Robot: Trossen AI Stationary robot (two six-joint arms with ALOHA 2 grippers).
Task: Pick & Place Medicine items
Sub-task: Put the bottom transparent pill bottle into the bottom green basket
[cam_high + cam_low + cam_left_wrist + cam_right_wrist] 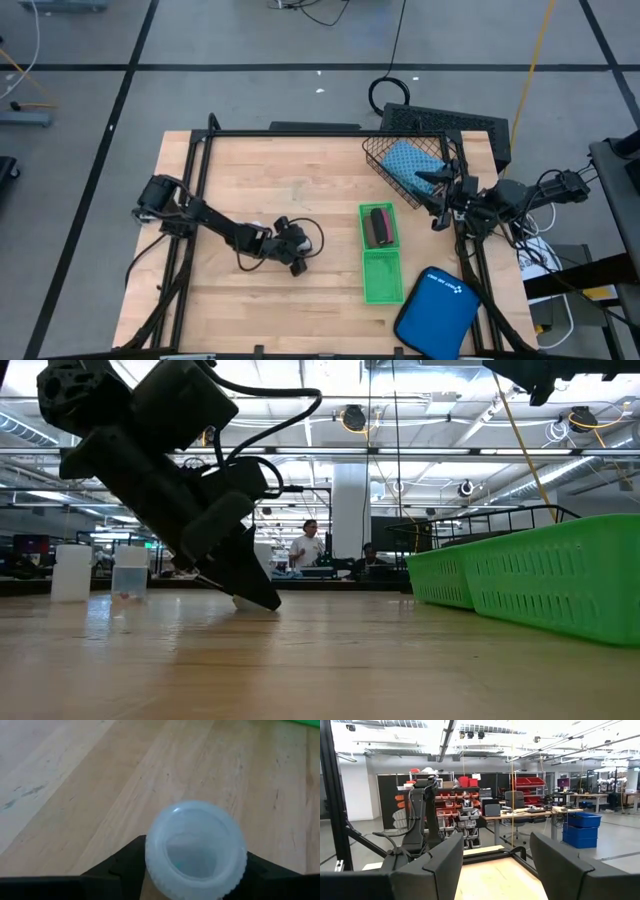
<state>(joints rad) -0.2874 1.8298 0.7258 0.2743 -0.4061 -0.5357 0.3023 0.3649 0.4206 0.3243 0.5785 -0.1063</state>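
A small white round bottle (pixel 195 851) sits between the fingers of my left gripper (pixel 297 250), which is shut on it at the table's middle, left of the green tray (pixel 381 275). In the low view the left gripper (pixel 255 595) slants down to the wood. Two more white bottles (pixel 72 572) (pixel 130 570) stand upright on the table farther off. Dark rolls (pixel 378 226) lie in the tray's far compartment. The teal pouch (pixel 410 165) lies in the wire basket (pixel 380 160). My right gripper (pixel 495 870) hangs open above the basket's right side. My left gripper pinches the white bottle by its round side wall (pixel 152 865), one finger (pixel 125 865) on each side. The bottle's ribbed round end faces the wrist camera. The fingers slant down from the table's left. In the low view a white bit (pixel 245 603) shows at the fingertips, at table level.
A large smooth blue case (pixel 435 310) lies at the table's near right corner. A black frame (pixel 300 133) runs along the far edge and both sides. Bare wood (pixel 270 190) lies between the left arm and the basket. People sit in the room beyond.
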